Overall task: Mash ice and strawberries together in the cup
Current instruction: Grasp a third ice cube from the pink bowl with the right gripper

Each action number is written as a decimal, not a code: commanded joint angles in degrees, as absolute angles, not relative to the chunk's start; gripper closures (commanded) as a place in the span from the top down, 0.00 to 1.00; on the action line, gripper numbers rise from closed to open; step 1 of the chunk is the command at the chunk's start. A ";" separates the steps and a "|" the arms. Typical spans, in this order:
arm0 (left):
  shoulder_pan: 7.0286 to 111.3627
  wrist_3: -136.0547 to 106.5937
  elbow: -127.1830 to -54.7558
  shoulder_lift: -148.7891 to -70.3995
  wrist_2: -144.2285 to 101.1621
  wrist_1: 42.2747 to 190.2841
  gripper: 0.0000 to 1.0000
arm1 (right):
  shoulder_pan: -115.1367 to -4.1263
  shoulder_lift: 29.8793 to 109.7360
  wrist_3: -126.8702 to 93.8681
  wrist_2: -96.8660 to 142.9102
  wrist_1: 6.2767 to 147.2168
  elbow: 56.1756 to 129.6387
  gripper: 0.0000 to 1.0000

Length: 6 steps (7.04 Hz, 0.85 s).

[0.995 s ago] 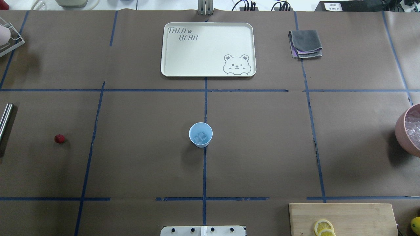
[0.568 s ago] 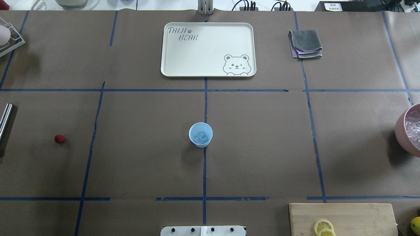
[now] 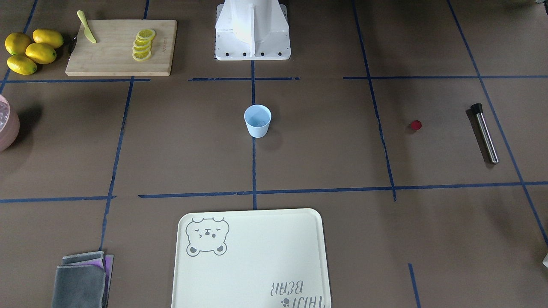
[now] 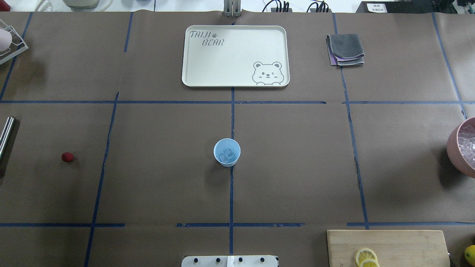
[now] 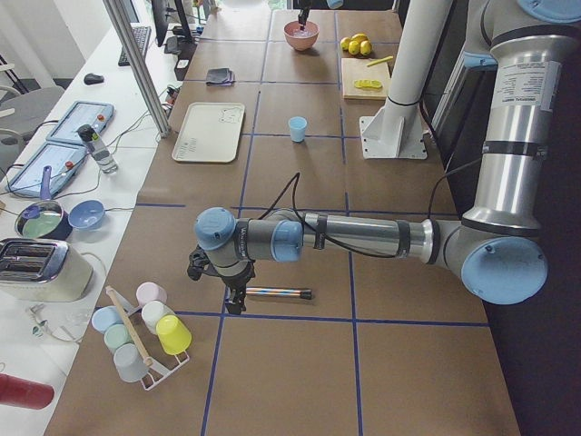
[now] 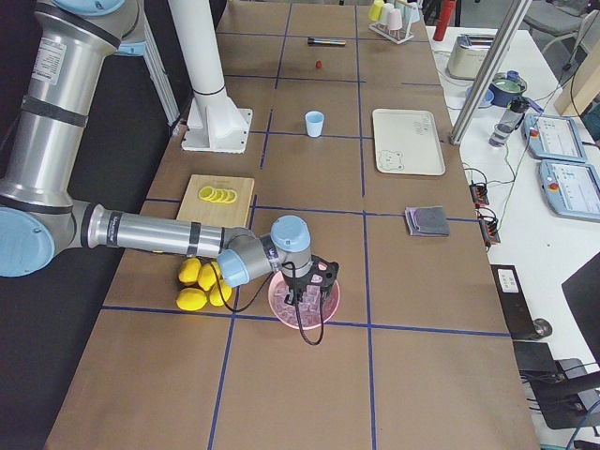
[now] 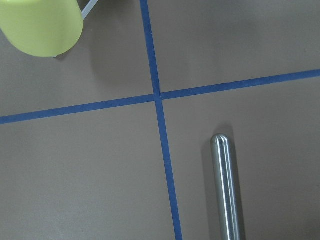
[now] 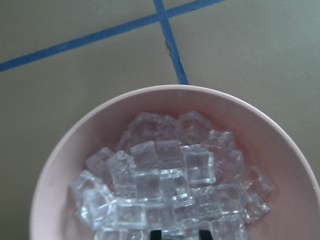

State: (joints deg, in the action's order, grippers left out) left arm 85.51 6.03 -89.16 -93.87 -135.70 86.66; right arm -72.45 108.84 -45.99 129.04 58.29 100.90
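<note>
The pale-blue cup [image 4: 227, 152] stands upright at the table's middle with a few lumps of ice [image 4: 226, 156] in its bottom. One dark-red strawberry [image 4: 67, 157] lies alone far to the left. More ice [image 8: 170, 175] fills the pink bowl [image 8: 75, 150] at the right edge. My right gripper [image 6: 307, 298] hangs over that bowl. Its dark fingertips [image 8: 154, 233] show apart at the wrist view's bottom edge, at the top of the ice pile. My left gripper [image 5: 234, 302] is at the far left end by a steel rod [image 7: 225, 190]. I cannot tell whether it is open or shut.
A cream bear tray [image 4: 235, 55] lies beyond the cup, with a folded grey cloth [image 4: 346, 49] to its right. A cutting board [image 3: 122, 47] carries lemon slices and a knife, with whole lemons [image 3: 32, 50] beside it. A rack of coloured cups [image 5: 145, 329] stands near my left gripper.
</note>
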 commanded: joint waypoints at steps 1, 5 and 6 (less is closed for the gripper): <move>85.52 6.06 -89.30 -93.87 -135.79 86.66 1.00 | -72.25 109.34 -47.80 129.02 58.45 107.64 0.02; 85.43 6.06 -89.30 -93.87 -135.70 86.66 1.00 | -57.86 94.18 -84.20 126.92 58.80 113.82 0.03; 85.43 6.06 -89.30 -93.87 -135.70 86.66 1.00 | -53.92 89.00 -91.51 126.57 59.15 113.99 0.03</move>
State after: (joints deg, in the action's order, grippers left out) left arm 85.43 6.06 -89.30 -93.87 -135.71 86.66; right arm -58.56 95.09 -81.81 127.25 58.88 113.61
